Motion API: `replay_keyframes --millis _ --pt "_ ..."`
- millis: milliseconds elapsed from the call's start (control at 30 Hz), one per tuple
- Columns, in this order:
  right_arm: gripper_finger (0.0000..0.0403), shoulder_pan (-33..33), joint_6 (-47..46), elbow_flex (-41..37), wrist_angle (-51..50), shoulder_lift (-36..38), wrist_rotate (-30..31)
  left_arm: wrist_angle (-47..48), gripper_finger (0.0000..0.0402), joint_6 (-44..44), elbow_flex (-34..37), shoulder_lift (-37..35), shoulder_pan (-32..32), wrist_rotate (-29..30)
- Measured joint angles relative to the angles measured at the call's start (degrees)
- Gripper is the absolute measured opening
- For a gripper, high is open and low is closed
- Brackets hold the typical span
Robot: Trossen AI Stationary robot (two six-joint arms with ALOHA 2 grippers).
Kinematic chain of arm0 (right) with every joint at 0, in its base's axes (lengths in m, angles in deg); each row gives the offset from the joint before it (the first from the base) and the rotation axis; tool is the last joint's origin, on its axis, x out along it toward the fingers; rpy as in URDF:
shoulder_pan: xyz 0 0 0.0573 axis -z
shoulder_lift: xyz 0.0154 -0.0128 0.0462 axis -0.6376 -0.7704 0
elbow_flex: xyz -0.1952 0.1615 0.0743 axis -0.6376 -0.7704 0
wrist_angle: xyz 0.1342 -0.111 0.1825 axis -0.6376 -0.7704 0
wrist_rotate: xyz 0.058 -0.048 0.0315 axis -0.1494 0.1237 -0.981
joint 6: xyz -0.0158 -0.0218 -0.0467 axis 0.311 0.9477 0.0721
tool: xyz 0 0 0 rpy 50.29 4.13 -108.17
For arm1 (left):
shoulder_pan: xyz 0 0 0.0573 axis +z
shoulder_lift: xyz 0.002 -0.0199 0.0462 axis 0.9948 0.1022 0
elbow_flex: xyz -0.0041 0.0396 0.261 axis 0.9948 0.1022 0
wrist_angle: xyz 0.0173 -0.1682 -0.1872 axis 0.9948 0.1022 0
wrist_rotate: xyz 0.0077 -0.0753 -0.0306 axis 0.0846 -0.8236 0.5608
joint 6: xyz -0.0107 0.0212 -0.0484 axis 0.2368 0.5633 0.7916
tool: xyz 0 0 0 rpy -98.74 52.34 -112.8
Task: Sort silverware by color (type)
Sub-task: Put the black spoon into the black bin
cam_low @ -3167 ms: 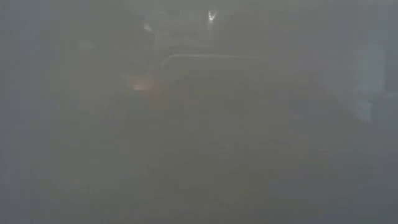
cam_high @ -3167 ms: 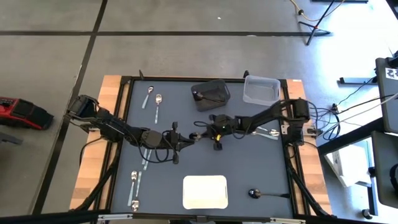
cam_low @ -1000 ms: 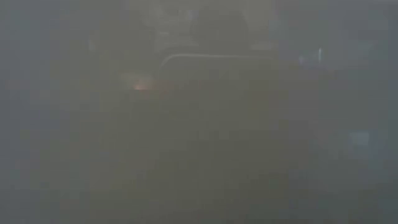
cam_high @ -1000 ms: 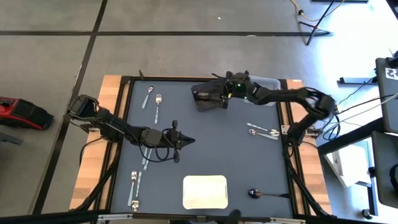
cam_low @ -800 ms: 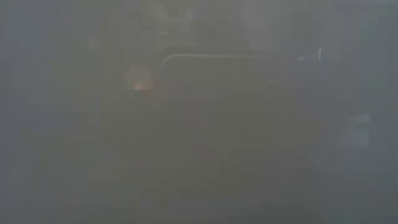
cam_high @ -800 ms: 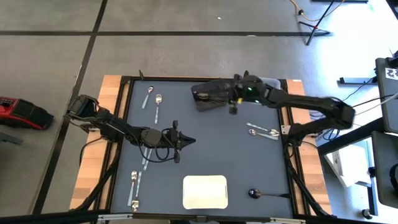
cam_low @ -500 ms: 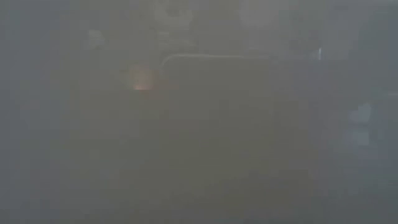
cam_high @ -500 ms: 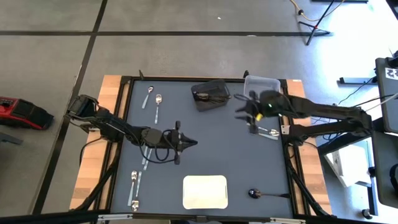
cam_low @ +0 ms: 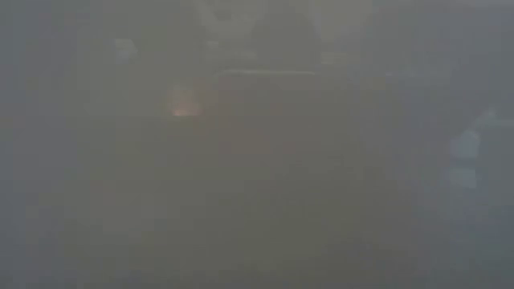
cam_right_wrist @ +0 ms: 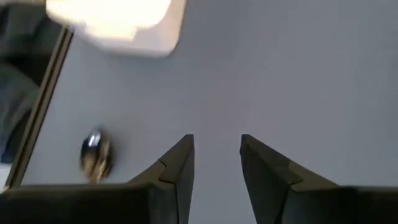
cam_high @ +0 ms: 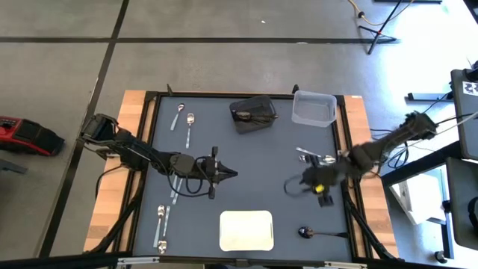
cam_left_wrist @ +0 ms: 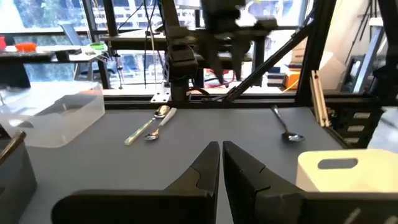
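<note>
Jaws of your right gripper (cam_right_wrist: 216,155) hang spread and empty, dark spoon (cam_right_wrist: 95,152) just beside; low view fogged.

right end effector (cam_high: 297,185) swung from dark bin (cam_high: 252,114) toward table's front-right, empty

The low view is a grey haze, only a faint orange glow (cam_low: 181,106) coming through. From above the right gripper (cam_high: 308,182) is smeared with blur, and what lies inside the dark bin (cam_high: 252,114) is too small to tell, while the right wrist view cuts off the white container (cam_right_wrist: 115,25) at its edge
</note>
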Motion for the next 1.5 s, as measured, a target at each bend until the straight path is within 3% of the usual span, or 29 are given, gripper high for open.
replay_keyframes --millis 333,567,800,1033,1333,1500 --pt "0.0121 -22.66 -25.31 0.00 3.22 -13.93 2.20 0.25 0.0015 3.72 0.00 0.00 -1.91 1.25" --pt "0.0121 -30.49 -37.05 0.00 7.25 -24.27 0.13 0.16 0.0015 4.92 0.00 0.00 -3.73 1.82" --pt "0.0121 -31.82 -39.68 0.00 8.88 -31.79 -2.73 1.38 0.0015 9.00 0.00 0.00 -5.12 2.71" --pt "0.0117 -31.80 -40.05 0.02 11.94 -33.98 -3.75 1.79 0.0015 9.18 0.00 0.00 -6.45 2.70" --pt "0.0029 -31.62 -41.71 0.05 11.16 -33.15 -4.87 1.79 0.0015 9.01 0.00 0.00 -6.29 4.52" --pt "0.0028 -30.53 -45.99 0.02 10.65 -30.29 -6.18 1.77 0.0015 8.98 0.00 0.00 -6.29 4.52"
